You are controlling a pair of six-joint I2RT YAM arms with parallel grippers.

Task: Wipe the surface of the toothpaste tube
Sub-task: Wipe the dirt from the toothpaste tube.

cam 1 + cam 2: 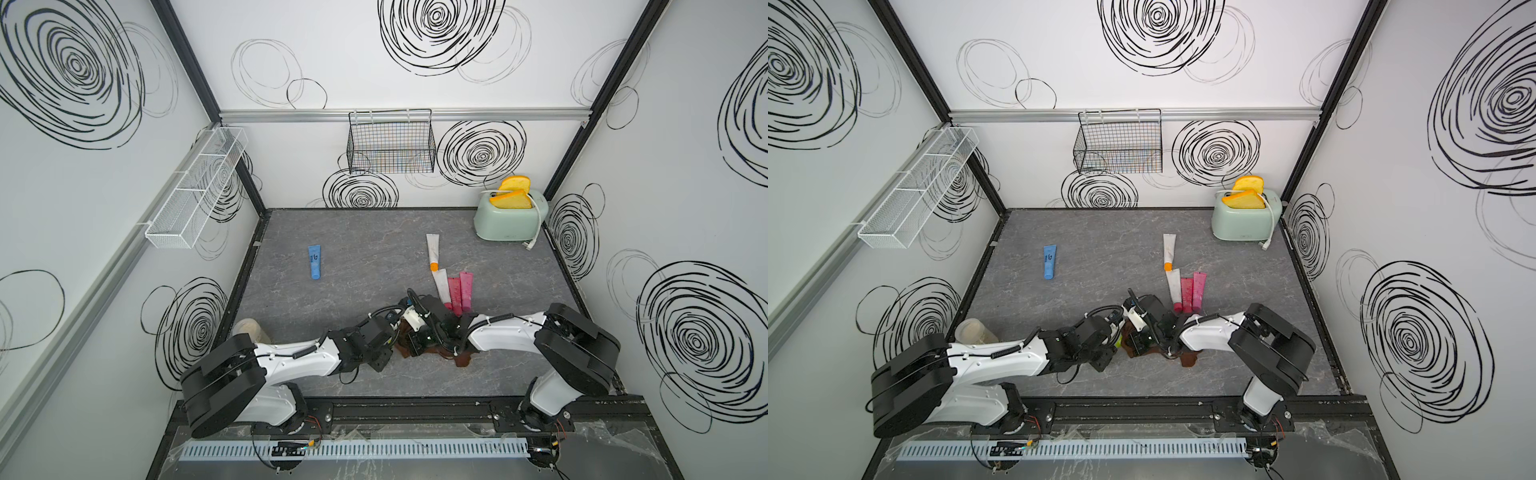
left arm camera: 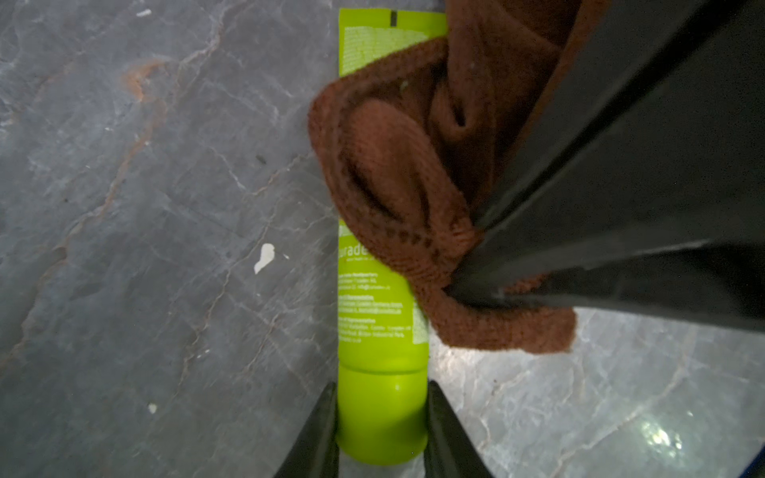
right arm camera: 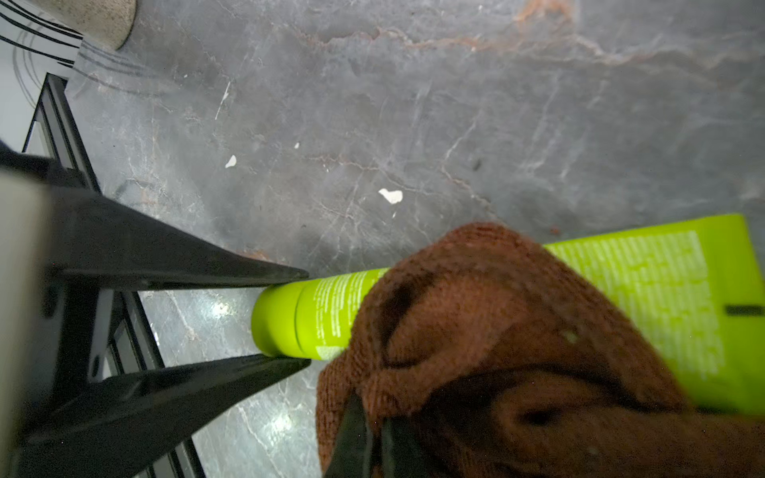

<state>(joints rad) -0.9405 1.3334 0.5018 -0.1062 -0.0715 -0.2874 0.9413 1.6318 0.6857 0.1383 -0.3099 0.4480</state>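
A lime-green toothpaste tube (image 2: 378, 314) lies flat on the grey marble table. My left gripper (image 2: 381, 414) is shut on the tube's cap, one finger on each side. From the right wrist view the same left gripper (image 3: 308, 316) pinches the cap of the tube (image 3: 662, 285). A brown cloth (image 2: 397, 174) is draped over the middle of the tube. My right gripper (image 3: 372, 434) is shut on a fold of that cloth (image 3: 496, 331). In both top views the two grippers meet over the cloth (image 1: 461, 359) (image 1: 1187, 359) at the front centre, and they hide most of the tube.
Behind the grippers lie a white tube and two pink tubes (image 1: 455, 291), and further back a white tube with an orange cap (image 1: 432, 251). A blue tube (image 1: 315, 262) lies at the left. A toaster (image 1: 507, 220) stands back right. A beige cup (image 1: 251, 330) stands by the left arm.
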